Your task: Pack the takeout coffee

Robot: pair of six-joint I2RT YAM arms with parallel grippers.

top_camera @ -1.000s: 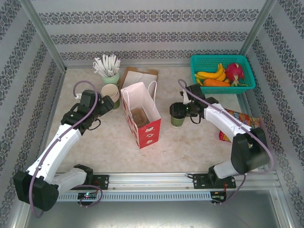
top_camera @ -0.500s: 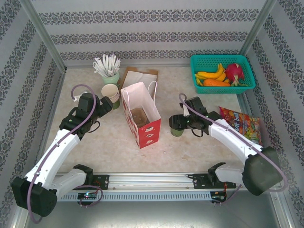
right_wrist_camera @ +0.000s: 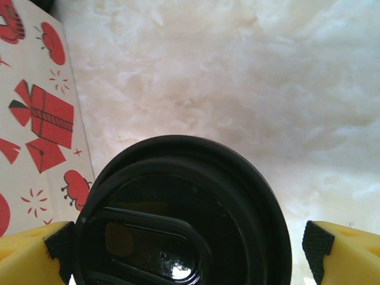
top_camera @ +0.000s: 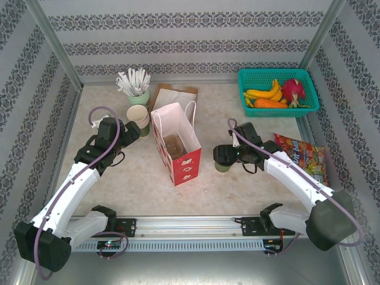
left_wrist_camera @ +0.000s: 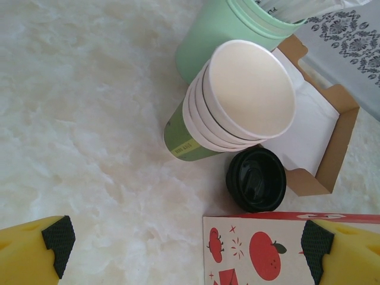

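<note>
- The top view looks down from above and behind the arm bases, taking in the whole table.
- The left wrist view looks down from fairly close on a cup stack and a black lid.
- The right wrist view sits very near a lidded cup.
- All three views share the bag.

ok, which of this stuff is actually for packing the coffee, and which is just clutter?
Job: white paper bag; lidded coffee cup to its right; loose black lid to its left.
Clutter: stack of cream cups; mint cup of sticks; fruit basket; snack packet; cardboard box.
</note>
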